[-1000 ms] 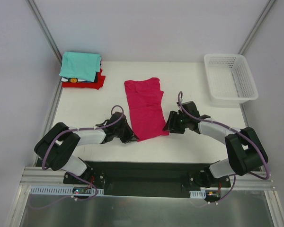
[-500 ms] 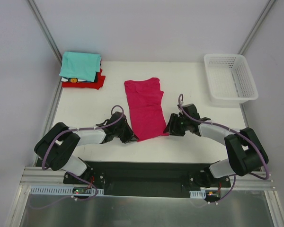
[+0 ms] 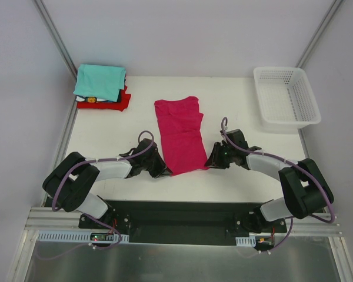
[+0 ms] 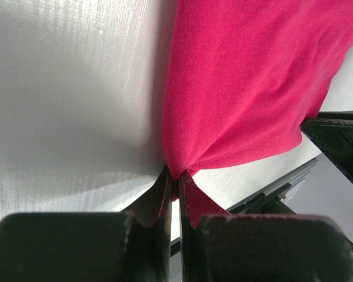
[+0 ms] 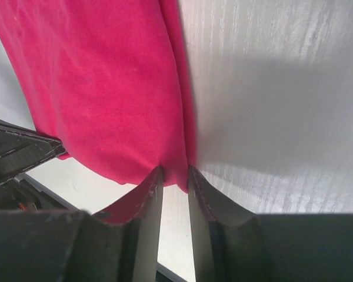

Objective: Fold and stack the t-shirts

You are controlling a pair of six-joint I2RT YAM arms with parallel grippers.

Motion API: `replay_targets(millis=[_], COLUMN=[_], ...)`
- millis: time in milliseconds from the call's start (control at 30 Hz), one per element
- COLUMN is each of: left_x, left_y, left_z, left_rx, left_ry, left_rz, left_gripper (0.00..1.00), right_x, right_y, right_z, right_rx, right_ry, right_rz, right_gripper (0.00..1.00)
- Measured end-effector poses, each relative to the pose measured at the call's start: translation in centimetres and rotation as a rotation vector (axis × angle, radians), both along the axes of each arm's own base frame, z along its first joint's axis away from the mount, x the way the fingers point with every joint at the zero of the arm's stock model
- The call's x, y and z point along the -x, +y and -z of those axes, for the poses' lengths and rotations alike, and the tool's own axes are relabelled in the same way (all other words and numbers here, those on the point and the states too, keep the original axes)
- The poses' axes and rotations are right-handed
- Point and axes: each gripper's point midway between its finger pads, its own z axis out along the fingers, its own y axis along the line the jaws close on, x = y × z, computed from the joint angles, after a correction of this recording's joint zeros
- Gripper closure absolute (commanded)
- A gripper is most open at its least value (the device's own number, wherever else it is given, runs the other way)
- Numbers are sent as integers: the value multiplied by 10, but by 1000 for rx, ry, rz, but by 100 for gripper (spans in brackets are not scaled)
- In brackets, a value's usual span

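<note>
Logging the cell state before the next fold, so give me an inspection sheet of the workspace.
Surface: white table, no stains seen.
Job's things: pink shirt folded lengthwise at centre; teal shirt atop a stack with a red shirt, far left corner.
Clutter: white mesh basket, far right, nothing seen inside.
Grippers: left gripper shut on the pink shirt's near left corner; right gripper astride its near right corner, clamp unclear.
Cables: purple cables looped along both arms, off the cloth.
Surroundings: white walls, metal frame posts.
</note>
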Motion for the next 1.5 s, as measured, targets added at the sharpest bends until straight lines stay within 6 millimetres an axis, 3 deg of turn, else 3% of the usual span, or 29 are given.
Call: replay_targets(millis=[267,567,900,1267,1500], left_x=[1,3,26,61,74], left_y=[0,2,11,9,12], left_z=[0,-1,-6,-9,-31], left_rx=[-1,-7,9,17,34], left_ry=[1,1,1,12,-16], left_rz=[1,8,49,117,123], left_gripper=[100,100,100,100,100], right_x=[1,4,25,73,91], right_y=[0,-2,-7,-8,-17], right_z=[1,1,-13,-20,-46], right_rx=[1,1,-17,-35,-51], right_ry=[2,3,-30,-40,-89], right_rz=[0,-3,-32,-86,-83], right_gripper=[99,100,99,100,100])
